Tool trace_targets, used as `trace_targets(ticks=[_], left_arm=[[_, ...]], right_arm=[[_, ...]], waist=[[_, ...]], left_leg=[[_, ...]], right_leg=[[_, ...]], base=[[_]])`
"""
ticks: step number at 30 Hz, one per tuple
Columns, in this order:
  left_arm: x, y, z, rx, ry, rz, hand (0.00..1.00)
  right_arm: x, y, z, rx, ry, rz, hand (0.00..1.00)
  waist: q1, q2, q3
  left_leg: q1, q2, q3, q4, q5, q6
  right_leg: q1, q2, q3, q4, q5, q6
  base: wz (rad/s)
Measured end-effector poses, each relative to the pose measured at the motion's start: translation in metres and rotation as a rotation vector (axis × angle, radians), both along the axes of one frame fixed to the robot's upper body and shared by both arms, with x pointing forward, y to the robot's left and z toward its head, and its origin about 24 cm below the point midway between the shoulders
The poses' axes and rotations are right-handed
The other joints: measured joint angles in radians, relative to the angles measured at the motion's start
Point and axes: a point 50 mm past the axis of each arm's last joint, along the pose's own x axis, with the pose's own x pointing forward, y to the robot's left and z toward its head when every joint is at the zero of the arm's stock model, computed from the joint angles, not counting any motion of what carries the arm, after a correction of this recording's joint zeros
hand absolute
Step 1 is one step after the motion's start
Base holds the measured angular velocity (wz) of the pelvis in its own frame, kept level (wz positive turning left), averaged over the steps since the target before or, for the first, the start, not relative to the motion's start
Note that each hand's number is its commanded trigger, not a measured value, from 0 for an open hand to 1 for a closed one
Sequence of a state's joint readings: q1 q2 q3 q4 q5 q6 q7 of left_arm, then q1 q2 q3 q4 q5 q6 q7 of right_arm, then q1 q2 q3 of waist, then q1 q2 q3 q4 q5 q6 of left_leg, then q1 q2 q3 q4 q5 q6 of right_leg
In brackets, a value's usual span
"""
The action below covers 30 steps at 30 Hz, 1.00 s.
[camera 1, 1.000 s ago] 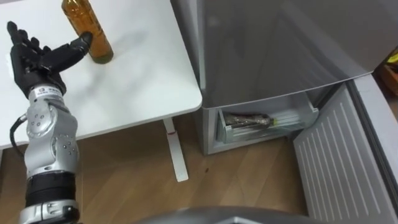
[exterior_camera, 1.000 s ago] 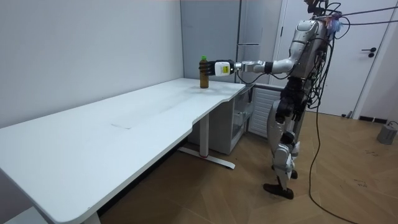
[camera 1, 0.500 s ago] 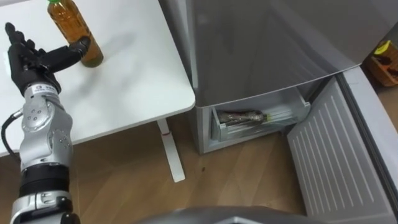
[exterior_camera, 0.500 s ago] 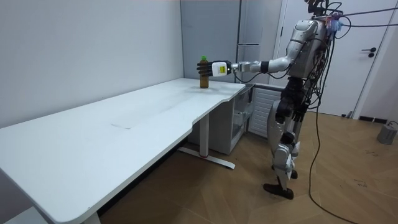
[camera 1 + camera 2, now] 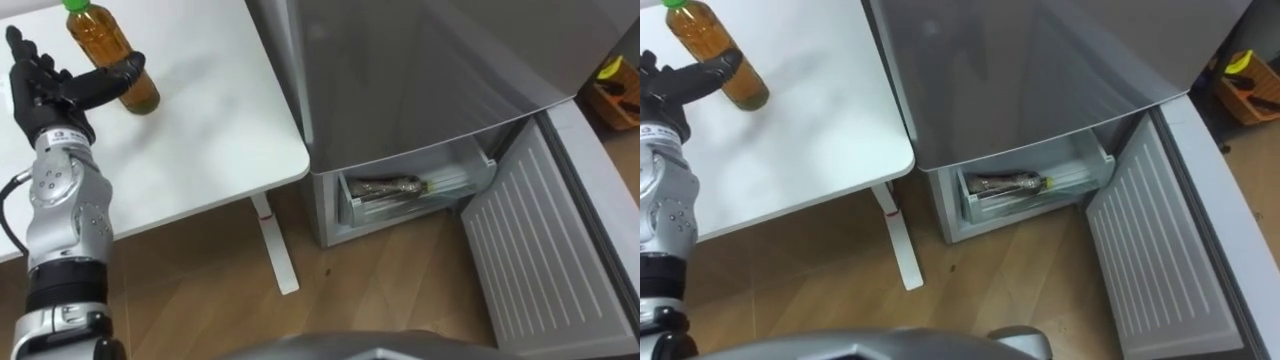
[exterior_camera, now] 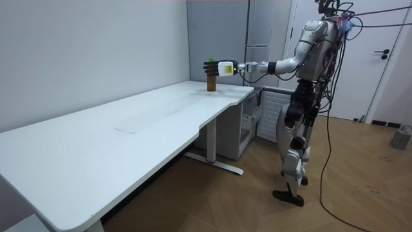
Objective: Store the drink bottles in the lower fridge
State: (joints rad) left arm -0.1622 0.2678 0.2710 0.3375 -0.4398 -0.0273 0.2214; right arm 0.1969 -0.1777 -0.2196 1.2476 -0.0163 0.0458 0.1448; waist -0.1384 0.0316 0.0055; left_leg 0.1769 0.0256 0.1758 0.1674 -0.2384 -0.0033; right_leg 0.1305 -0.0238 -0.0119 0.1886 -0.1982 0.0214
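Observation:
An amber drink bottle [image 5: 103,62] with a green cap stands upright near the far edge of the white table [image 5: 210,130]. My left hand [image 5: 48,92] is just left of it, fingers straight and pointing away from me, thumb stretched across the bottle's lower front but not touching it. The room view shows that hand [image 6: 210,67] at the bottle [image 6: 210,84], my arm stretched out over the table's corner. A second bottle [image 5: 390,187] lies on its side in the pulled-out drawer [image 5: 415,195] of the lower fridge. The fridge's lower door [image 5: 540,250] stands wide open to my right.
The grey fridge body [image 5: 420,70] stands right beside the table's end. Below the table edge the table leg [image 5: 275,245] stands on wooden floor. An orange box [image 5: 612,88] sits on the floor beyond the open door.
In the room view my left hand has moved slightly and is still at the bottle. The eye view has shifted with my head; the bottle still stands where it was.

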Motion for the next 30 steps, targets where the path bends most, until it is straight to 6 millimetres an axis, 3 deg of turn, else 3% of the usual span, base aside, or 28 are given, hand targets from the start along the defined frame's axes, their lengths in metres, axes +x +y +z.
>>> trace_targets(ticks=[7,19,28,30], left_arm=[[0.012,0.001,0.013,0.002,-0.025,-0.054,0.00],[0.012,0.007,0.013,-0.007,0.020,-0.079,0.00],[0.016,0.013,0.003,-0.032,0.101,-0.076,0.00],[0.016,0.015,0.002,-0.028,0.110,-0.073,0.00]], right_arm=[[-0.001,-0.003,0.001,0.009,0.023,0.028,0.00],[0.002,-0.005,0.001,0.006,0.067,0.043,0.00],[0.004,-0.007,0.002,-0.010,0.070,0.087,0.00],[0.006,-0.008,0.003,-0.016,0.063,0.092,0.00]], waist=[[-0.005,0.001,0.0011],[-0.016,0.005,0.0014],[-0.017,0.025,-0.0076],[-0.018,0.031,-0.0050]], left_leg=[[0.007,0.001,0.014,0.000,0.000,0.000],[0.008,0.005,0.027,-0.004,0.000,0.000],[0.009,0.006,0.035,-0.003,0.000,-0.001],[0.010,0.006,0.040,-0.003,0.000,-0.001]], right_leg=[[0.000,0.002,0.019,0.001,0.000,0.000],[-0.012,0.010,0.040,0.002,0.000,0.000],[-0.010,0.011,0.053,0.006,0.002,-0.001],[-0.011,0.012,0.057,0.013,0.002,-0.001]], base=[[-0.07],[-0.03],[-0.02],[-0.09]])
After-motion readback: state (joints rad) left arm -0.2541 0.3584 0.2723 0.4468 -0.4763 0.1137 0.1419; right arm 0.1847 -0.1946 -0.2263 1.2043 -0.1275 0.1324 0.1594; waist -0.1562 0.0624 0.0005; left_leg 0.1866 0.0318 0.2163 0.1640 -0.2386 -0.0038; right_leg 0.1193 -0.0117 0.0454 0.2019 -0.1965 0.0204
